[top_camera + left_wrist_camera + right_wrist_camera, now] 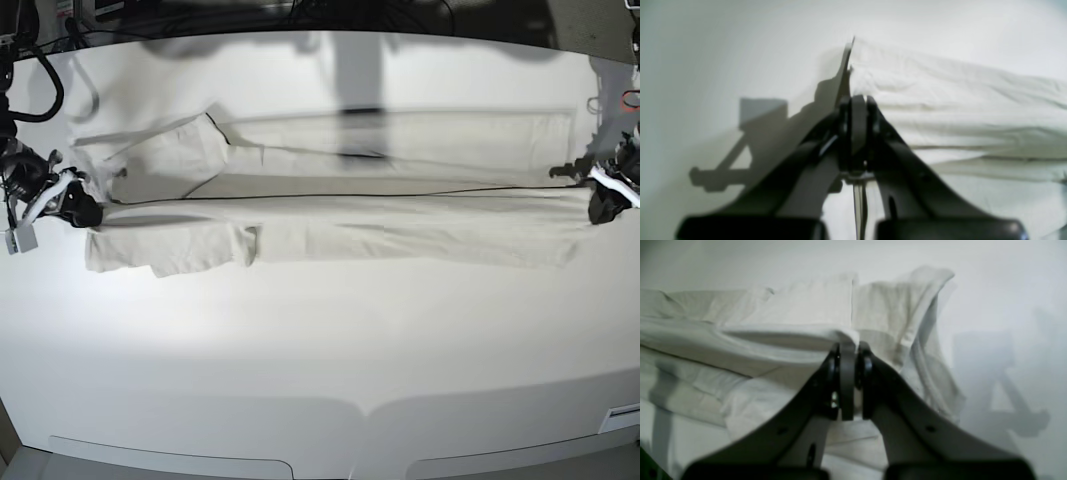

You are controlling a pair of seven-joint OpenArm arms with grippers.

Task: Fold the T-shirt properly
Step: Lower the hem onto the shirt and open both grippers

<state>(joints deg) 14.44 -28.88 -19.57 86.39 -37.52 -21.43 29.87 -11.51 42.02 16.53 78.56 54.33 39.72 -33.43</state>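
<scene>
Stretching the T-shirt [400, 215] taut across the far half of the white table [320, 360], the 2 arms hold it by opposite ends. The left gripper [858, 100] is clenched on the shirt's edge at the scene's right; the right gripper [848, 346] is clenched on a fold of cloth at the scene's left, near the sleeves. Judging by the long crease running left to right, 1 lengthwise fold looks at least begun, though blur in the wrist views makes the layers hard to count. Folding the sleeves in and doubling the long strip into a compact bundle appear left to do.
</scene>
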